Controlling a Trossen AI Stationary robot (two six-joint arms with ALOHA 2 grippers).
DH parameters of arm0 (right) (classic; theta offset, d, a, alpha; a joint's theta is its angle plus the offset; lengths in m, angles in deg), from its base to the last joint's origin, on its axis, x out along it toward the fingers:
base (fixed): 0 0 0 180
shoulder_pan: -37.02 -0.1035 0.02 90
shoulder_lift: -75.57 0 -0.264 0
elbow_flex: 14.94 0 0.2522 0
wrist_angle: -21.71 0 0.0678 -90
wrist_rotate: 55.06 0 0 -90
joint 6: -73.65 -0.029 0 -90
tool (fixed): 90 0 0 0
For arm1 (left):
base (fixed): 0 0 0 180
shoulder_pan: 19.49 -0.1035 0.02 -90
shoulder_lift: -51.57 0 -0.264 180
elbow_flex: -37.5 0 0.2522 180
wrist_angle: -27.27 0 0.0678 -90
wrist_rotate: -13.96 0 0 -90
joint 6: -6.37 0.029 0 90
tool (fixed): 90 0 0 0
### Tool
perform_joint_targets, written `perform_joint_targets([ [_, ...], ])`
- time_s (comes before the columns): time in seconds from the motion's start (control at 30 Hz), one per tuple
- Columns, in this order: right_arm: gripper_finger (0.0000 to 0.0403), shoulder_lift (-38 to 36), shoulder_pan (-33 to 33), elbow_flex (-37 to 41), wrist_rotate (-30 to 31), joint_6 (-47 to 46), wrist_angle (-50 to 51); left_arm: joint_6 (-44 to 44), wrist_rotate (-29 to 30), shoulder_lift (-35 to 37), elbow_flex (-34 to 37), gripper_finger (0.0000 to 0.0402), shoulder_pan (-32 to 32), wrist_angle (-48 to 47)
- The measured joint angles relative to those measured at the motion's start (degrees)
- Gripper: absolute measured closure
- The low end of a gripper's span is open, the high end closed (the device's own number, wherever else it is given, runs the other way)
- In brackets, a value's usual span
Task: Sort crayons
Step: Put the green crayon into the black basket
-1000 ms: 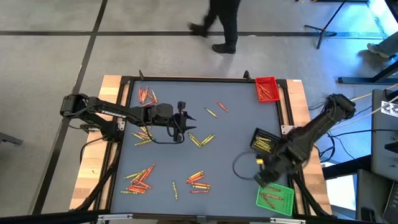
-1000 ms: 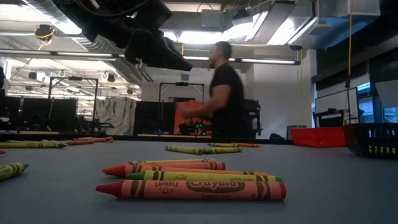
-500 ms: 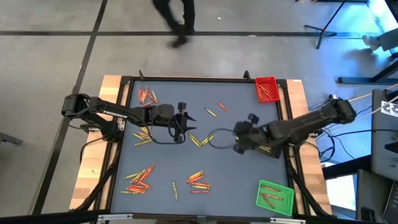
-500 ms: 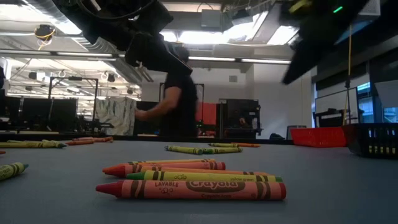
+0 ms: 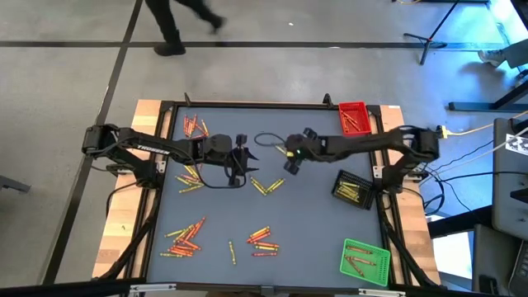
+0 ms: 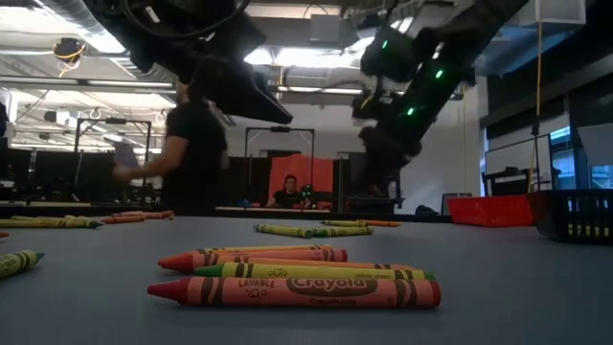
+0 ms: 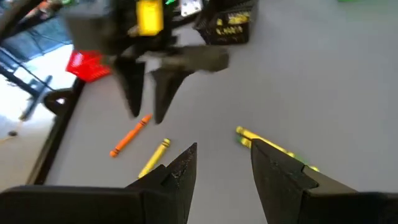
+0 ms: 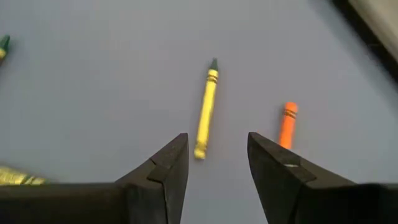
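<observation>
Left gripper (image 5: 240,157) hangs over the mat's left-centre, fingers parted with nothing between them, just beside a yellow crayon cluster (image 5: 266,186). It seems to be waiting there, near enough to reach those sticks without crowding the other arm.

Crayons lie scattered over the mat (image 5: 313,206) in loose groups: a red-orange bunch (image 5: 195,126) near the far left corner, another heap (image 5: 185,238) at the near left, a small set (image 5: 261,240) near the front centre.

Right gripper (image 8: 214,168) reaches in from the right, stretched across to the middle of the far half. Its fingers stand apart and empty, aimed at a lone yellow crayon (image 8: 206,108) lying flat, with an orange crayon (image 8: 286,125) just beside it but not touching. That spacing probably lets the fingers take one stick alone. I judge this the approach to a pick, not yet a grasp.

Trays sit along the right edge, out of the working space: the red tray (image 5: 354,118) at the far corner, the black tray (image 5: 350,189) midway, the green tray (image 5: 365,261) at the near corner, each already with some crayons inside.
</observation>
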Motion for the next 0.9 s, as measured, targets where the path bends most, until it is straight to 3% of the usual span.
perform_joint_targets([
  [0.2,0.0242,4.39,3.39,-0.01,-6.21,0.38,-6.56,-0.11,-0.05,2.87,0.1,0.0266,-0.47,-3.46],
  [0.4,0.0242,5.4,3.72,0.0,-6.2,0.42,-8.46,-0.07,-1.35,6.24,6.34,0.0266,-5.03,3.44],
  [0.53,0.0242,5.4,3.67,0.0,-6.19,0.39,-8.72,-2.22,-8.18,8.15,10.29,0.0266,-8.46,8.81],
  [0.9,0.0242,9.39,3.71,-0.07,-6.6,-1.35,-12.81,-4.43,-7.02,8.31,10.88,0.0266,-9.56,9.23],
])
